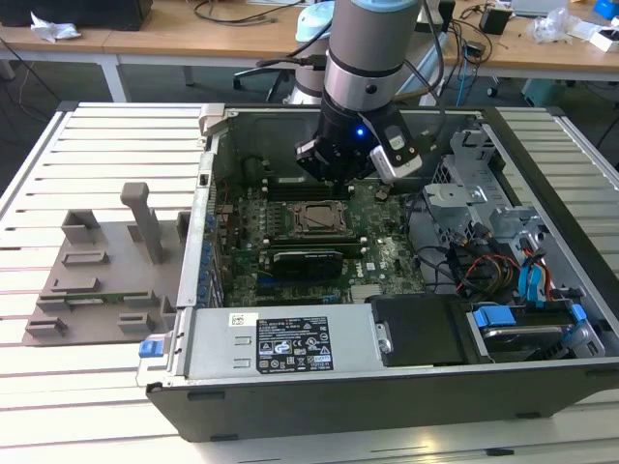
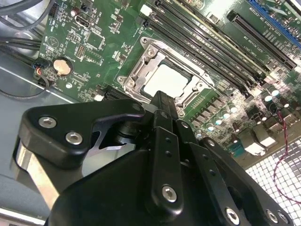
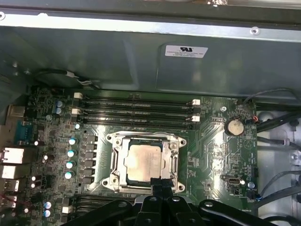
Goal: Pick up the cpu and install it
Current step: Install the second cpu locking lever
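The cpu [image 3: 143, 161] lies flat inside the metal socket frame [image 3: 116, 157] on the green motherboard, silver-grey top up. It also shows in the second wrist view as the cpu [image 2: 167, 80] and in the exterior view as the cpu [image 1: 316, 218]. My gripper [image 3: 160, 182] hangs just above the socket's edge with its black fingers pressed together and nothing between them. In the second wrist view the gripper [image 2: 162, 100] ends right beside the frame. In the exterior view the gripper [image 1: 336, 174] sits inside the open computer case, slightly behind the socket.
Memory slots [image 3: 136, 112] run along both sides of the socket. The case wall [image 3: 141, 61] rises behind them. A drive cage with cables [image 1: 503, 242] fills the exterior view's right, and the power supply [image 1: 290, 343] lies in front. A grey fixture tray [image 1: 106, 271] sits outside at the left.
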